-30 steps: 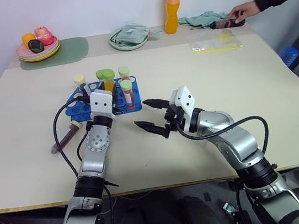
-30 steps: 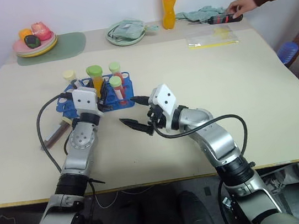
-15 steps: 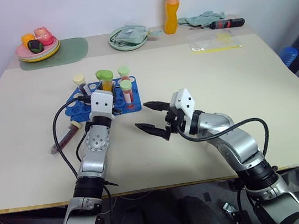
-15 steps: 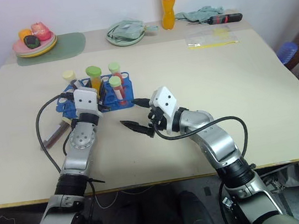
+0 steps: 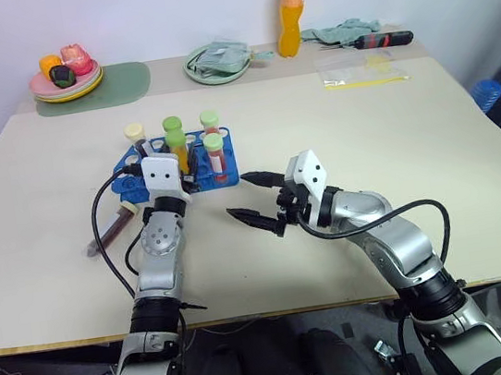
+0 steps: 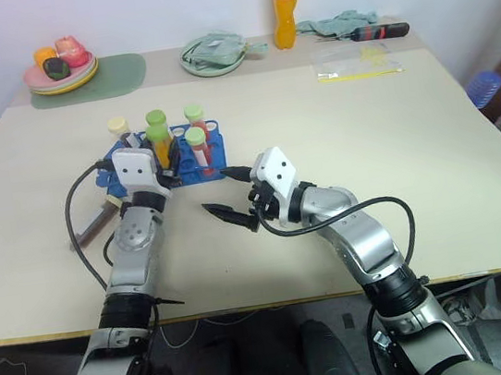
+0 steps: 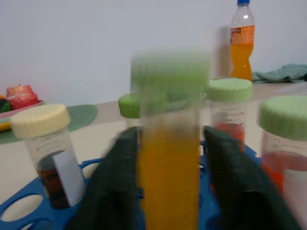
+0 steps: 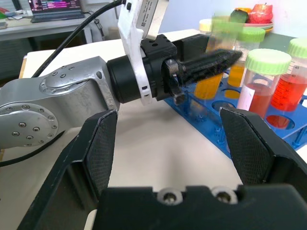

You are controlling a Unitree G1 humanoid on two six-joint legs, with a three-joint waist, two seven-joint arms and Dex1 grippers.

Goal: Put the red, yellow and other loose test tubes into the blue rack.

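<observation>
yellow tube upright in rack, left pincer loosened around it

i see the blue rack (image 5: 176,165) sitting on the counter (image 5: 319,243) toward my left-front. the yellow-orange tube (image 5: 176,142) with its green cap stands upright in a rack hole. two red tubes (image 5: 215,153) with green caps also stand in the rack just beside it, and a cream-capped dark tube (image 5: 136,138) stands at the rack's far left corner. one more dark maroon tube (image 5: 113,229) lies on its side on the counter, left of my left arm, outside the rack.

my left pincer (image 7: 169,182) is at the rack with a finger on each side of the yellow-orange tube; in the left wrist view there's a thin gap between each finger and the tube wall, so i read it as released, not squeezing. tube looks blurred there.

my right pincer (image 5: 254,198) hovers over bare counter just right of the rack, fingers spread wide apart, grasping nothing.

farther back: a plate of fruit (image 5: 65,78) on a green mat (image 5: 119,81) at far left, a pale green dish (image 5: 218,61) with something folded in it, a tall orange drink bottle (image 5: 288,10), a greenish cloth (image 5: 341,32), a screwdriver (image 5: 381,39), and a clear plastic bag (image 5: 360,70).
</observation>
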